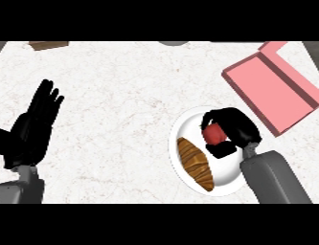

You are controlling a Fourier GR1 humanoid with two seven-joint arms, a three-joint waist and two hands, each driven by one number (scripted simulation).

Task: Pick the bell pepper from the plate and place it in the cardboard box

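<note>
Right hand [229, 129], lower right, we log curled round red bell pepper [213, 134] over white plate [183, 125]; left hand [36, 125] open.

1. White marbled counter [119, 95] carries everything here.
2. A white plate [187, 122] sits right of centre.
3. Pink box [275, 86], lying open, is near the far right corner.
4. Small brown thing [49, 45] lies at the far edge.
</note>
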